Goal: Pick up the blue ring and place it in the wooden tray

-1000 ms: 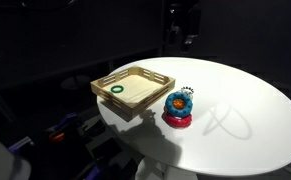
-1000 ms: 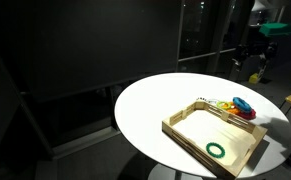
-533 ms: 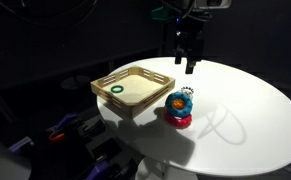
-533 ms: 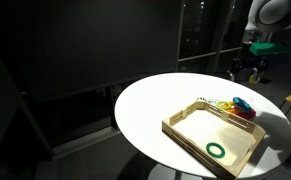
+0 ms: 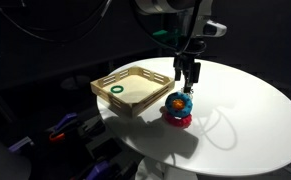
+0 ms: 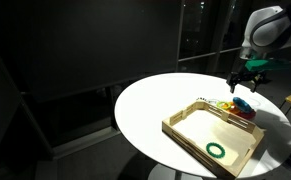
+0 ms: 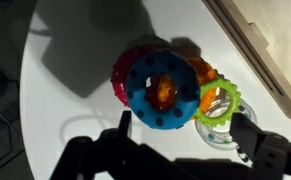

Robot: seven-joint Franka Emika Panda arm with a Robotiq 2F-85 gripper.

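Several toy rings lie heaped on the white round table point(image 5: 255, 115), just beside one corner of the wooden tray point(image 5: 105, 82); the blue ring point(image 7: 140, 100) sits uppermost, tilted upon the larger red ring point(image 7: 118, 68), with a yellow-green toothed ring point(image 7: 221, 102) touching its side toward the tray and something orange showing through its central hole; in both exterior views the heap reads as a small blue-and-red mound outside the tray wall. The blue ring appears to be hard moulded plastic, so it is judged light, stiff and rather smooth, unlikely to deform or break under the jaws; its thick band offers the best purchase, taken across the outer rim, or with one finger in the hole if the orange piece leaves room, which cannot be told; a grip set too low risks catching the red ring beneath. The gripper point(image 5: 188, 84) hangs directly above the heap, its fingers point(image 7: 122, 132) spread wider than the blue ring, one to each side of it in the wrist view; it holds nothing and touches nothing visible. A thin green ring point(image 5: 116, 89) lies inside the tray.
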